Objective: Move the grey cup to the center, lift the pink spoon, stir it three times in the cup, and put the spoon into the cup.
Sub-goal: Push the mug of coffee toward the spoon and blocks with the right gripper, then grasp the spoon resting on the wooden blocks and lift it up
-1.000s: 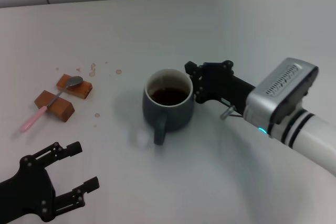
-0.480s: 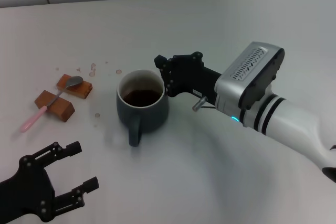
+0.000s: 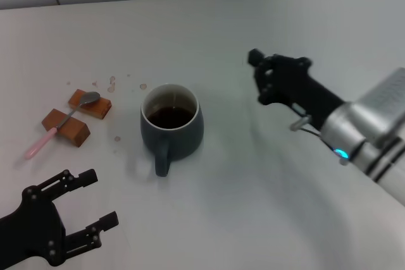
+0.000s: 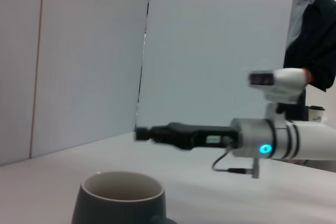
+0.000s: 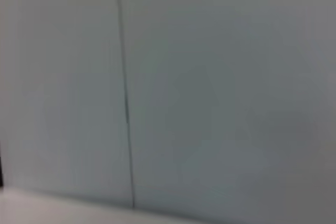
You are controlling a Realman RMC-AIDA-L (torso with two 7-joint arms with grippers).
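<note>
The grey cup (image 3: 172, 132) stands upright at the table's middle, dark liquid inside, its handle (image 3: 162, 162) pointing toward me. Its pale rim also shows low in the left wrist view as the cup (image 4: 122, 199). The pink spoon (image 3: 56, 129) lies far left across two brown blocks, bowl on the farther one. My right gripper (image 3: 258, 78) hovers shut to the right of the cup, well apart from it, and is seen side-on as the right gripper (image 4: 142, 134). My left gripper (image 3: 85, 205) rests open at the front left corner, holding nothing.
Two brown blocks (image 3: 65, 126) (image 3: 90, 104) carry the spoon. Small brown spots (image 3: 112, 81) dot the table behind them. A tiled wall (image 5: 210, 77) runs along the back. A person (image 4: 314, 35) stands beyond the right arm.
The right gripper first slid the cup to the left, then pulled back to the right and away from it. The cup now stands alone. Left arm and spoon are unmoved.
</note>
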